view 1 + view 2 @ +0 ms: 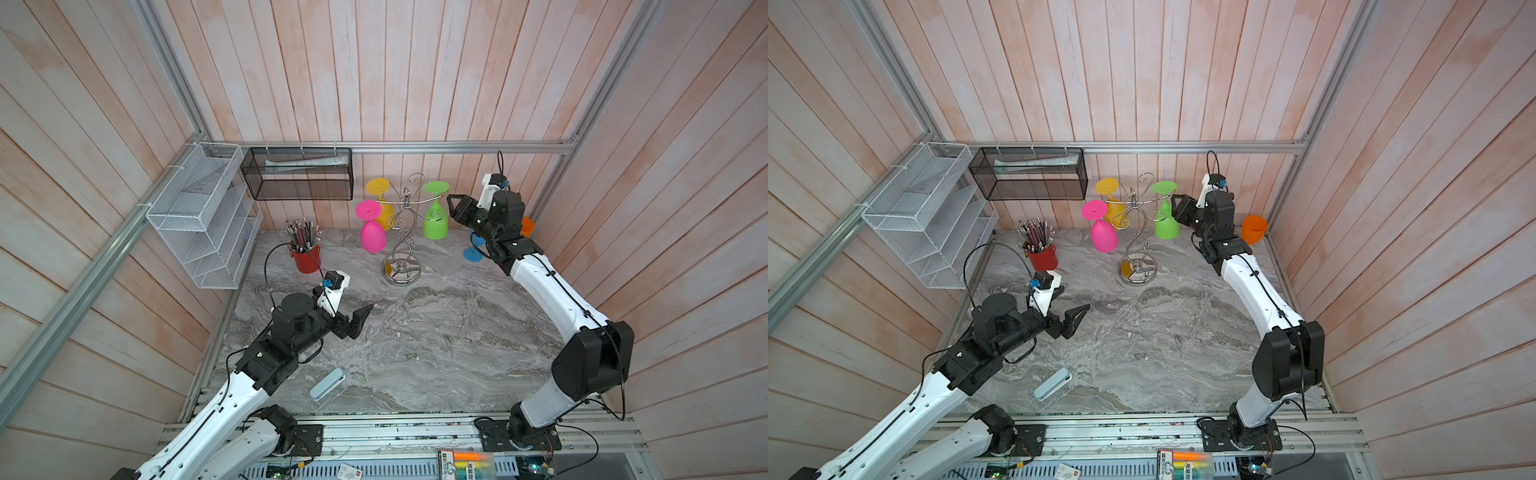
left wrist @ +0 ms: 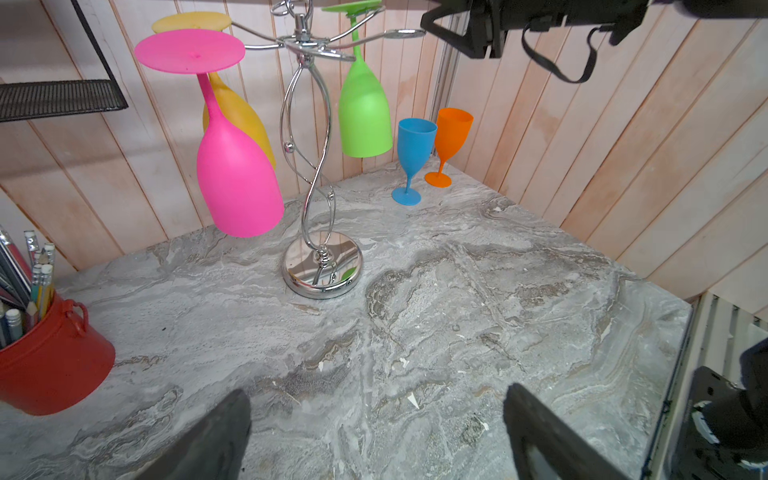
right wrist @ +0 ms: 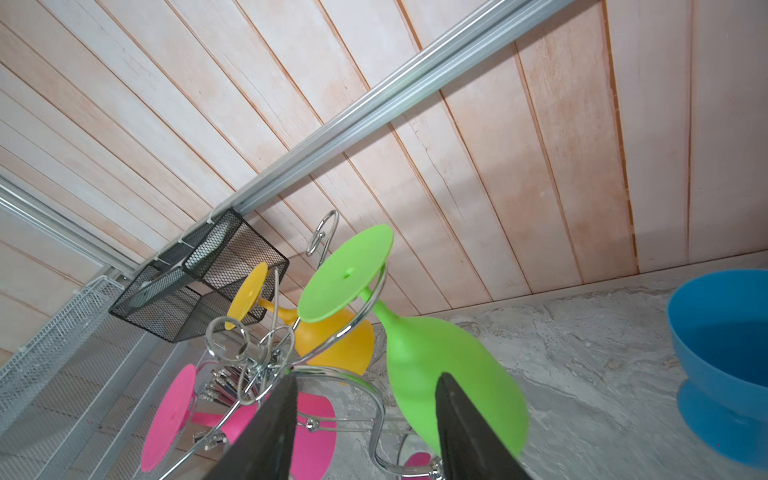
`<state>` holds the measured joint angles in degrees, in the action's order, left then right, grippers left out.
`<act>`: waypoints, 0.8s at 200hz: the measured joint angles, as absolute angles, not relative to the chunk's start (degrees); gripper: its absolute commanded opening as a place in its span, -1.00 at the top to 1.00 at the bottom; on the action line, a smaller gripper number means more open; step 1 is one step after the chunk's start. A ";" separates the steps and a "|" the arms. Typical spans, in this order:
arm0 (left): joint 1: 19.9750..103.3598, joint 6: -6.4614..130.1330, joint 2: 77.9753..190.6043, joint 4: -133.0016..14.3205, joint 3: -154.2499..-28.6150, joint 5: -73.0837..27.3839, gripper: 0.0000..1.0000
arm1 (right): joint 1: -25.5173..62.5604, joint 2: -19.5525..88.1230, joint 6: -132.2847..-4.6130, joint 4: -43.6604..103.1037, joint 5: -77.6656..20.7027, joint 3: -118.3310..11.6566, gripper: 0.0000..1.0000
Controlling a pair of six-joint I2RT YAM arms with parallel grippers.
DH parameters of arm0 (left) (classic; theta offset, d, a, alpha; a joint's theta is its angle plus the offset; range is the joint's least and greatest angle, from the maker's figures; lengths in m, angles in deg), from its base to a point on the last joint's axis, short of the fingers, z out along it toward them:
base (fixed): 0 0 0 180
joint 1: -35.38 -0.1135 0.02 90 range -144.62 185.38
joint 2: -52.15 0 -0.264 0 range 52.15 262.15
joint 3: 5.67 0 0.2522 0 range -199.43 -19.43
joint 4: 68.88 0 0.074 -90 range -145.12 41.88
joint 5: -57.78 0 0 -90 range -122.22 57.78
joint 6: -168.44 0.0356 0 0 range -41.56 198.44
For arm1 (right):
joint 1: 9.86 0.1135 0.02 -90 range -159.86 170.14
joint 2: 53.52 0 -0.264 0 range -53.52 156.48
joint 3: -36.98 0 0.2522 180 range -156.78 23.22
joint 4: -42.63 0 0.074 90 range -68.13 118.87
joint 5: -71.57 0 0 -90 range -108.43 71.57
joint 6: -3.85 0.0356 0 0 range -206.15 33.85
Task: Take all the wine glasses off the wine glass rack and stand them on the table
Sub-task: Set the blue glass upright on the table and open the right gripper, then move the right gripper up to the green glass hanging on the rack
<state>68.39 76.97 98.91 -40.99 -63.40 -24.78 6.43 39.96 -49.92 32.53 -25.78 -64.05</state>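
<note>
The chrome wine glass rack [image 1: 401,245] [image 2: 316,178] stands at the back of the marble table. Three wine glasses hang upside down from its arms: a green one [image 1: 435,224] [image 3: 432,361], a pink one [image 1: 372,237] [image 2: 237,183] and a yellow one [image 1: 384,214] behind. My right gripper [image 1: 453,208] [image 3: 368,378] hovers open just right of the green glass at stem height. In the right wrist view the bowl shows past one finger and a rack arm crosses the gap. My left gripper [image 1: 362,320] [image 2: 376,392] is wide open and holds nothing, high over the table in front of the rack.
A blue glass [image 2: 415,145] and an orange glass [image 2: 453,133] stand upright in the back right corner, under the right arm. A red cup of pencils [image 1: 306,257] is left of the rack. A black mesh basket [image 1: 297,174] and a white wire shelf [image 1: 203,216] hang on the walls. A pale blue case [image 1: 327,383] lies near the front.
</note>
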 measured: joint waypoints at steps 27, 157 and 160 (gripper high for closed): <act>68.11 76.97 100.59 -41.01 -63.40 -26.40 -0.93 | 6.39 41.03 -48.08 34.63 -25.89 -64.90 -0.05; 65.81 76.97 103.57 -41.01 -63.40 -28.06 -0.92 | 9.32 47.80 -42.66 34.17 -20.43 -70.50 0.12; 65.81 76.97 103.54 -40.99 -63.40 -28.04 -0.92 | 9.30 47.69 -42.58 34.19 -20.47 -70.39 0.12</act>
